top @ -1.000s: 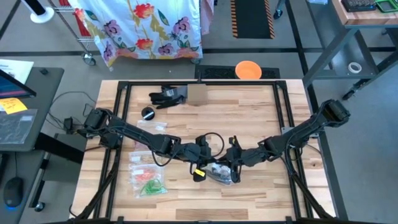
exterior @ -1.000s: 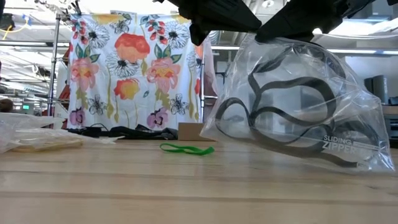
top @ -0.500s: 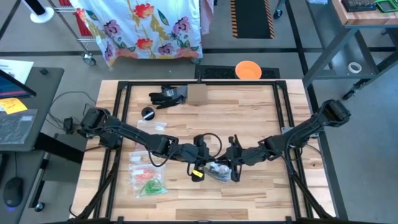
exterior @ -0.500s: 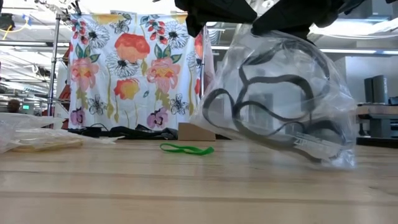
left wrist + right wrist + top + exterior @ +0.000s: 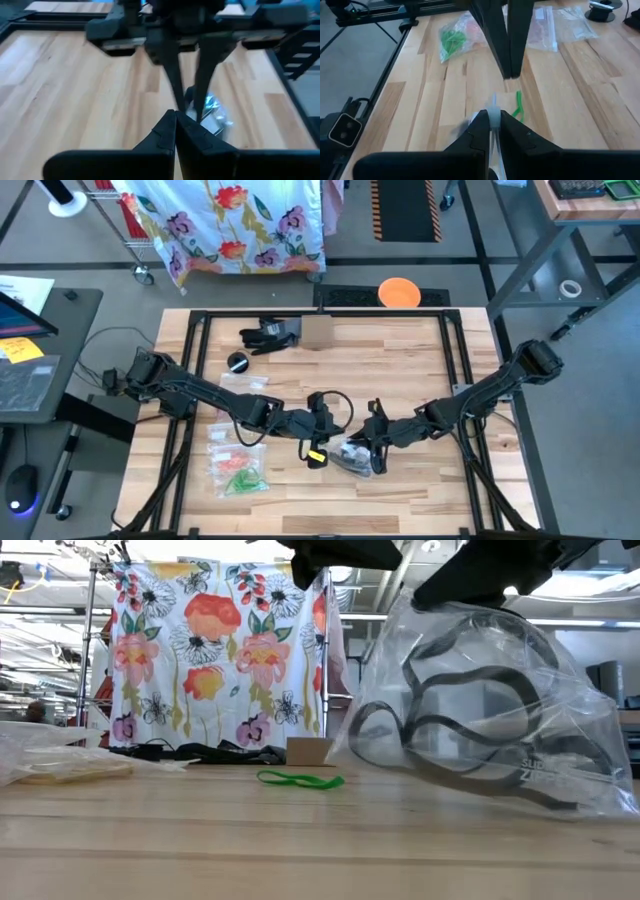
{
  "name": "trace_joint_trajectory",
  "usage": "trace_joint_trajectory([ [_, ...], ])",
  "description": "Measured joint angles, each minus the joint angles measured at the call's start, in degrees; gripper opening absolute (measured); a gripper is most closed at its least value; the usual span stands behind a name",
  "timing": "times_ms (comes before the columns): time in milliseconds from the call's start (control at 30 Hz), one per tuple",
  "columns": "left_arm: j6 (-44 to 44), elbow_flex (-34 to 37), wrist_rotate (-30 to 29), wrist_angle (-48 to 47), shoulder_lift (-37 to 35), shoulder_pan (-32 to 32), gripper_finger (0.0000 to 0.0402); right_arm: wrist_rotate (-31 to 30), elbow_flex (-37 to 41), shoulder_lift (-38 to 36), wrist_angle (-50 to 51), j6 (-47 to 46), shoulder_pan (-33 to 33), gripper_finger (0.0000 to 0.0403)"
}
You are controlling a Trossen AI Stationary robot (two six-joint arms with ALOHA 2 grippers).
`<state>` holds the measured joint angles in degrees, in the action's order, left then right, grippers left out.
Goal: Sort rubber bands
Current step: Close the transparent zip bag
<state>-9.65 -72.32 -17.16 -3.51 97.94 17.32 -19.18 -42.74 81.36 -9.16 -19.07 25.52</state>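
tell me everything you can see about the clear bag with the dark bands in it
The clear bag is a thin, crinkly plastic zipper bag with faint white lettering low on one side. Several dark rubber bands curl inside it as large loops. It hangs tilted, its lower edge on the wooden table. The right gripper pinches its top edge; the left gripper is shut just beside it.

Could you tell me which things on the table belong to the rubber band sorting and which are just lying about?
Part of the job:
- clear bag of dark bands, held by the right gripper
- loose green band
- bags with green and red bands
- left gripper, jaws shut, beside the held bag

Lying about:
- black glove
- cardboard box
- small black round thing
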Motion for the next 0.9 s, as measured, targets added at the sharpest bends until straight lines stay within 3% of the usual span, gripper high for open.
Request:
trace_joint_trajectory([
  [133,-0.71,0.05,-2.18,-2.86,-1.42,0.36,0.0001,-0.13,-0.02,0.00,-0.11,0.00,0.00,0.0024],
  [300,-3.09,0.96,-19.77,-10.02,-4.67,4.54,0.0001,-0.26,-0.02,0.00,-2.03,0.04,0.17,0.0023],
  [433,-5.77,9.66,-26.07,-3.22,-7.19,8.98,0.0000,-0.49,-0.04,0.00,-3.81,0.98,1.66,0.0023],
  [533,-6.43,19.97,-26.59,8.95,-8.74,11.13,0.0000,-0.74,-0.04,0.00,-4.99,1.38,3.18,0.0022],
  [600,-5.01,27.05,-24.86,23.40,-8.91,11.56,0.0000,-2.86,-0.04,0.00,-6.23,1.55,4.47,0.0021],
  [733,2.31,38.80,-12.76,57.53,-6.43,10.75,0.0000,-8.62,-0.04,0.00,-10.10,3.75,7.24,0.0020],
  [900,11.95,45.60,1.13,84.65,-1.47,7.40,0.0000,-10.55,-0.04,-0.04,-20.29,17.07,8.40,0.0019],
])
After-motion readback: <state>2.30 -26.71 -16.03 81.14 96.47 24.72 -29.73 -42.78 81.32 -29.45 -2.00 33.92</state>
